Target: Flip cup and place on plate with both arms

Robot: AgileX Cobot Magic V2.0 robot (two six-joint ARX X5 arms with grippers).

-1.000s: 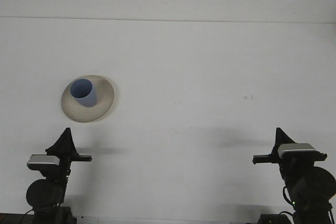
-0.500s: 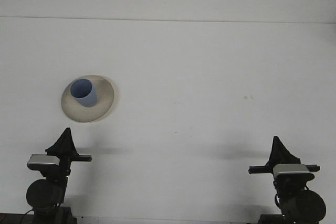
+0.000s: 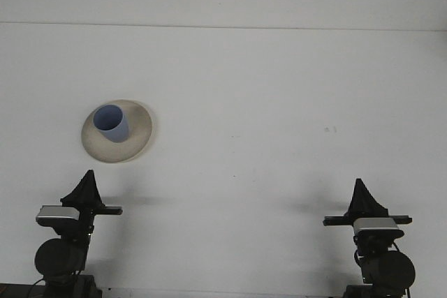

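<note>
Front view, items listed left to right, each placed against the plate.

Left gripper (image 3: 88,176): matte black, tapering to a single pointed wedge with no gap visible between the fingers; they appear closed together and hold nothing. A pale grey box-shaped housing and a rounded black joint sit behind it. It stands near the table's front edge, below the plate and slightly left of its centre, apart from it.

Plate (image 3: 137,142): round, shallow, cream to beige, with a smooth, dull glaze and a broad, gently raised rim. It rests flat on the table, in the left half of the scene.

Cup (image 3: 112,123): light blue, smooth-walled, a plain cylinder narrowing slightly toward its base. It stands upright on the plate with its open mouth up, set in the plate's upper left part, inside the rim. Nothing grips it.

Table (image 3: 279,102): white, flat, matte, with a few faint specks well to the right of the plate.

Right gripper (image 3: 360,190): the same black wedge shape, fingers drawn to one point, empty. A thin black crossbar and a grey housing lie behind it. It sits far to the right of the plate and lower.
</note>
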